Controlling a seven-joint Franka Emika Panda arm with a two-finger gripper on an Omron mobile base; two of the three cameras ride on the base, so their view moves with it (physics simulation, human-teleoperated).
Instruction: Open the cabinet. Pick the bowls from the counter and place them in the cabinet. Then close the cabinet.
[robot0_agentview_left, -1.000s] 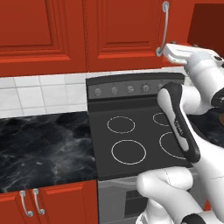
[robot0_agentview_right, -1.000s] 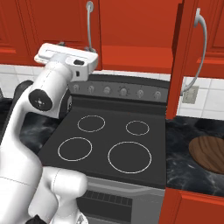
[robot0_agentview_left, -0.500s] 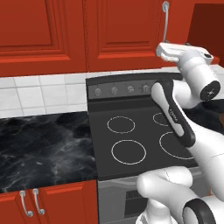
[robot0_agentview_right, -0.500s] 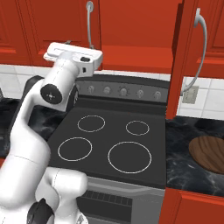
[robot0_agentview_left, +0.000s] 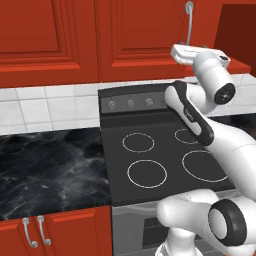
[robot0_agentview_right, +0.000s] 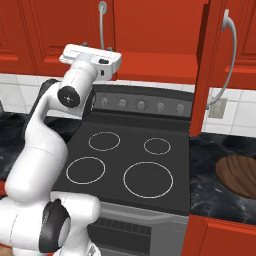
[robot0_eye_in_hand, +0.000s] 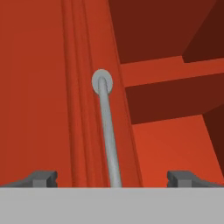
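Nearest the base, the black marble surface (robot0_agentview_left: 50, 170) runs to the left of the stovetop (robot0_agentview_right: 125, 165) and picks up again on its right, where the dark wood-grain bowl (robot0_agentview_right: 239, 172) sits at the right edge of the right base view. Behind the stovetop comes the knob panel (robot0_agentview_right: 142, 104), then white wall tiles (robot0_agentview_left: 45, 107). Above the back of the stovetop the tool (robot0_eye_in_hand: 112, 177) is raised to the cabinet (robot0_agentview_left: 145, 35), its tips spread wide apart with nothing between them, straddling the left door's silver handle (robot0_eye_in_hand: 106, 127) without seeming to touch it, though the hand view cuts off low. The cabinet's right door (robot0_agentview_right: 222, 65) stands swung out above the right side of the stovetop, and beyond the handle the red inside shelf (robot0_eye_in_hand: 175, 74) shows.
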